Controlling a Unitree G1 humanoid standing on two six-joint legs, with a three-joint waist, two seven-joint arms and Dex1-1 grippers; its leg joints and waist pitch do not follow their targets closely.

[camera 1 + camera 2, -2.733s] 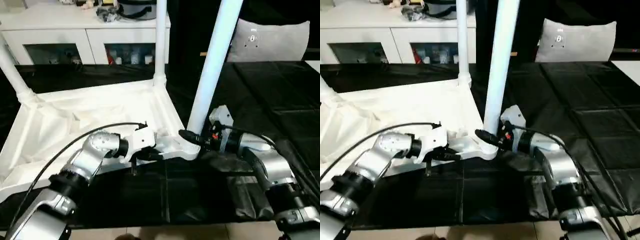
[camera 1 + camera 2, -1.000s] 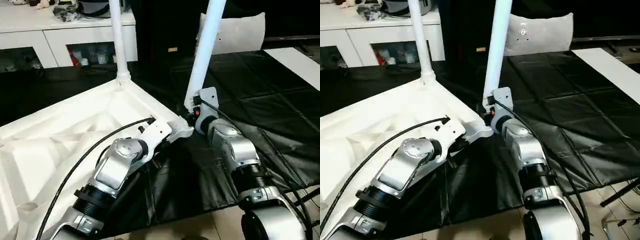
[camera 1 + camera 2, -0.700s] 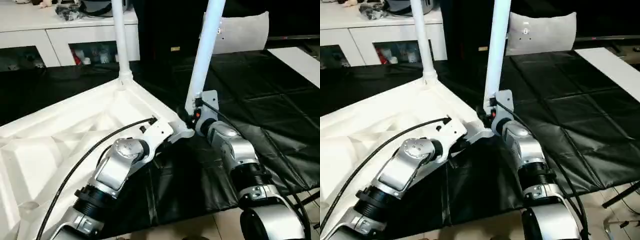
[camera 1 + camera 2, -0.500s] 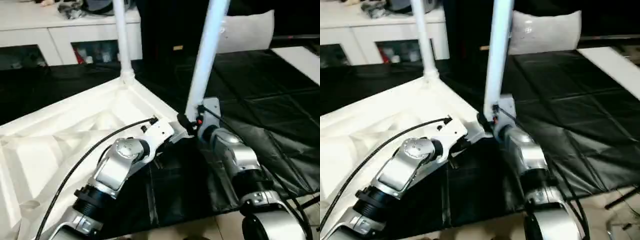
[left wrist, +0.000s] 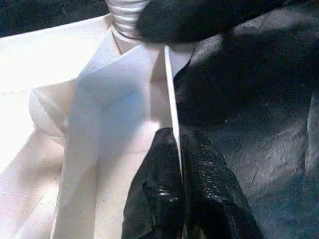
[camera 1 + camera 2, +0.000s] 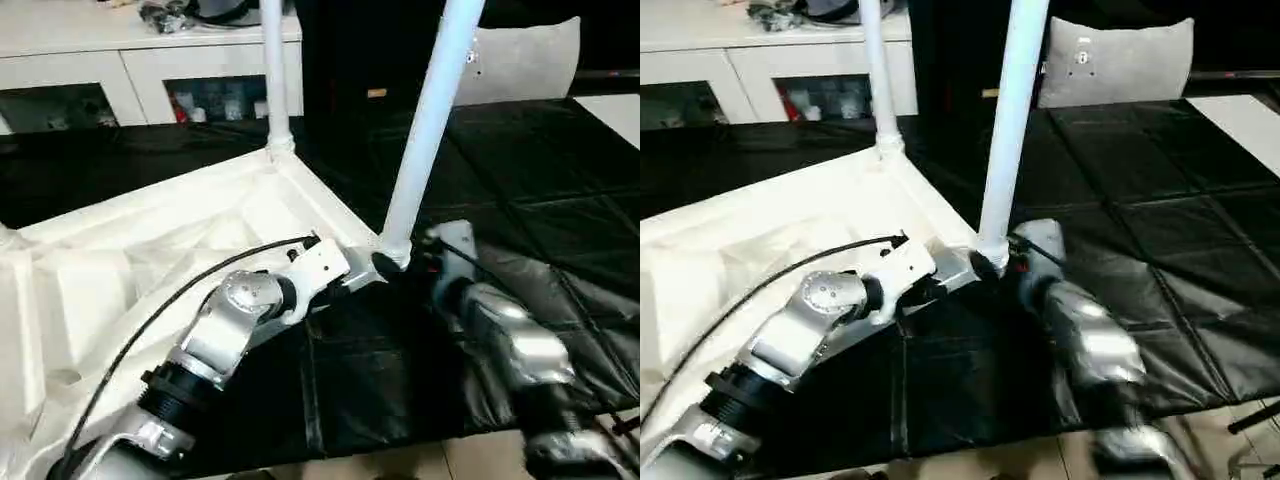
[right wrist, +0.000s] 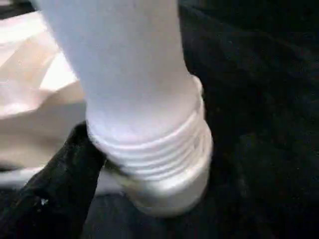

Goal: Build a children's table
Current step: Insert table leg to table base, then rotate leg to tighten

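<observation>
- My left tool (image 5: 180,164) pinches the thin rim of the white plastic table top (image 6: 150,260), which lies ribs-up on the black-covered bench (image 6: 520,190); I judge this steadies the corner.
- My right tool (image 6: 383,266) sits at the threaded base of the long white tubular leg (image 6: 425,120); I cannot tell its grip.
- That leg stands upright in the near corner socket, probably being seated.
- Another leg (image 6: 273,70) stands at the far corner.

— What sort of place is this?
— A home living room, seemingly: a white cabinet (image 6: 150,75) with dark glass doors and clutter on top, a grey cushion (image 6: 520,58), black sheeting (image 6: 520,170) spread underneath
</observation>
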